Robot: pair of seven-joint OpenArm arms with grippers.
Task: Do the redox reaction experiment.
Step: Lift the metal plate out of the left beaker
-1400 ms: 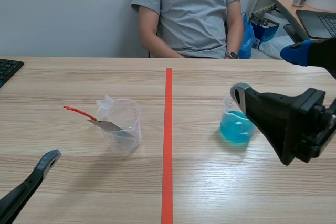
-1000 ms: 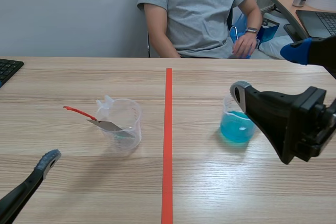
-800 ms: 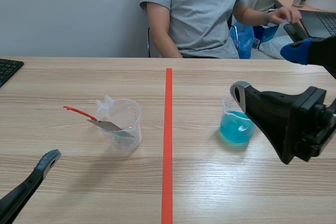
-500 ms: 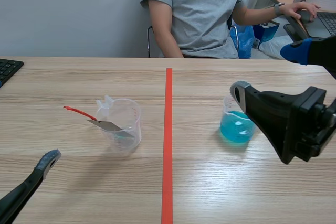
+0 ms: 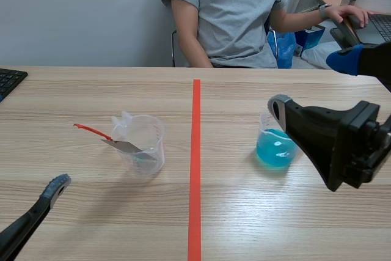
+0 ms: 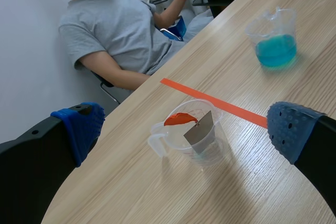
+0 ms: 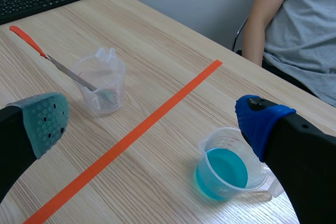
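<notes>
Right of centre in the scene view, the blue-liquid beaker (image 5: 275, 148) stands just beside my right gripper (image 7: 152, 124), the nearer one, its fingers spread and empty. Left of the tape, the clear beaker (image 5: 143, 145) faces my left gripper (image 6: 186, 128), likewise spread.

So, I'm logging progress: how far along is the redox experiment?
Done: the metal strip already sits in the clear beaker. In hand: nothing; the left tool and right tool are open, the right one by the blue-liquid beaker. Left: probably pouring the blue liquid onto the strip.
</notes>
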